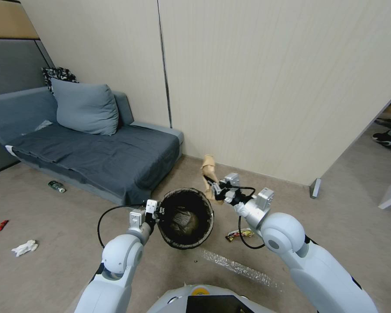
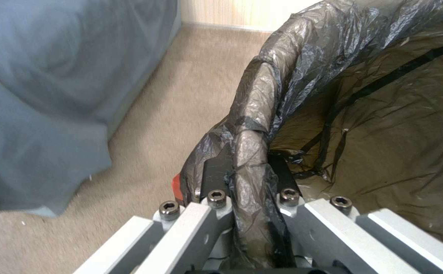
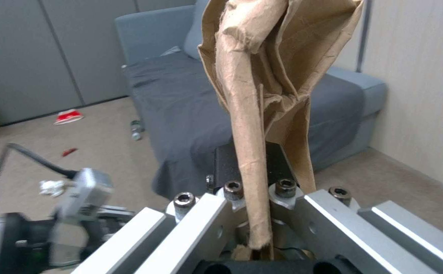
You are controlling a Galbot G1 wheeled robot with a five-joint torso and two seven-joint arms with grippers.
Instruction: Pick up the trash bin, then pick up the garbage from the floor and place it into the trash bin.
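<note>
Brown paper (image 1: 209,170), a crumpled scrap of the garbage, stands up from the right gripper (image 1: 216,190), whose fingers are clamped on its lower end; the right wrist view shows the scrap (image 3: 262,95) pinched between the two dark pads. It hangs just beside the far rim of the bin (image 1: 186,217), not yet over the opening.

The bin is off the floor, tilted with its mouth toward the head camera. The left gripper (image 1: 159,214) is closed on its near-left rim, and the left wrist view shows the fingers (image 2: 216,171) either side of the bag-wrapped rim (image 2: 252,125). Something pale and crumpled seems to lie at the bottom of the liner, though what it is I cannot tell.

So the first part looks done: the bin is picked up and held. The paper is lifted but not dropped in. Much is left on the floor: a yellow-and-red wrapper (image 1: 239,234) just beside the bin under the right arm, a strip of clear plastic film (image 1: 239,267) near it, a small bottle (image 1: 56,186) by the sofa (image 1: 95,152), a red wrapper (image 1: 2,224) and a white tissue (image 1: 25,247) well off to the left. I would judge the task well short of half done.
</note>
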